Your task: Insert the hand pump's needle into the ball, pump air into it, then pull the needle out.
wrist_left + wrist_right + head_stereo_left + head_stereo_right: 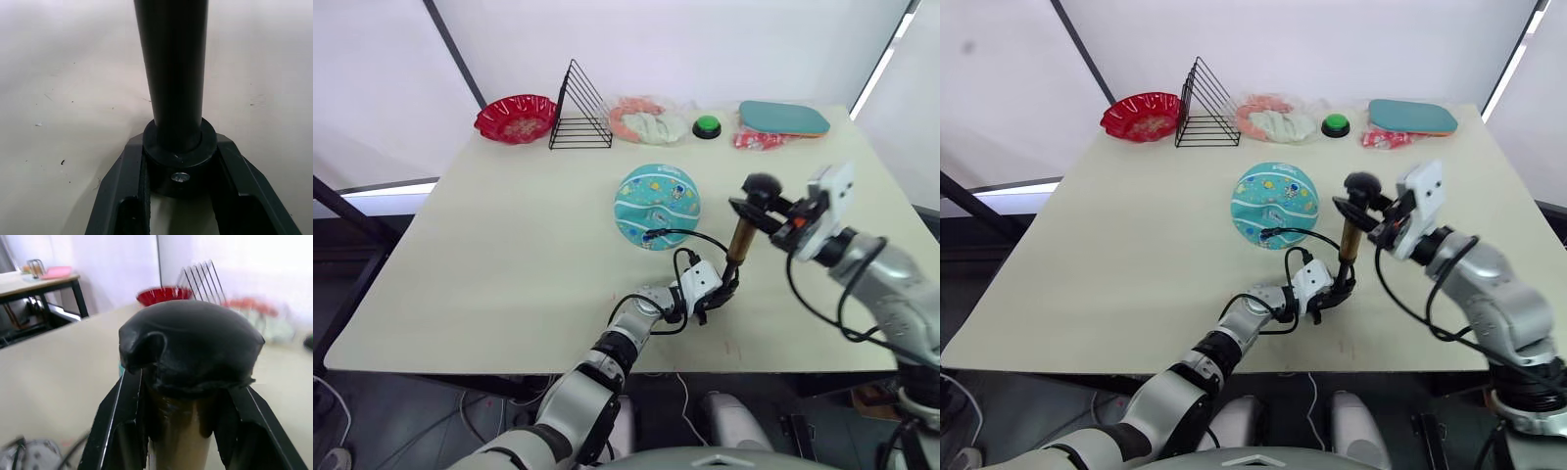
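Head stereo pair looks down over table (509, 245); wrist cameras sit close against hand pump (1348, 240).

Beige table (509, 245) carries the ball (657, 206) near centre. Along its far edge: red bowl (515, 117), wire rack (579, 110), green button (707, 126), teal case (783, 118).

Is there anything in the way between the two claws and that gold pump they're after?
Nothing visible. The left gripper already clamps the black base of the upright slim gold hand pump, and the right gripper holds its black handle. Its thin black hose reaches the teal-blue ball.
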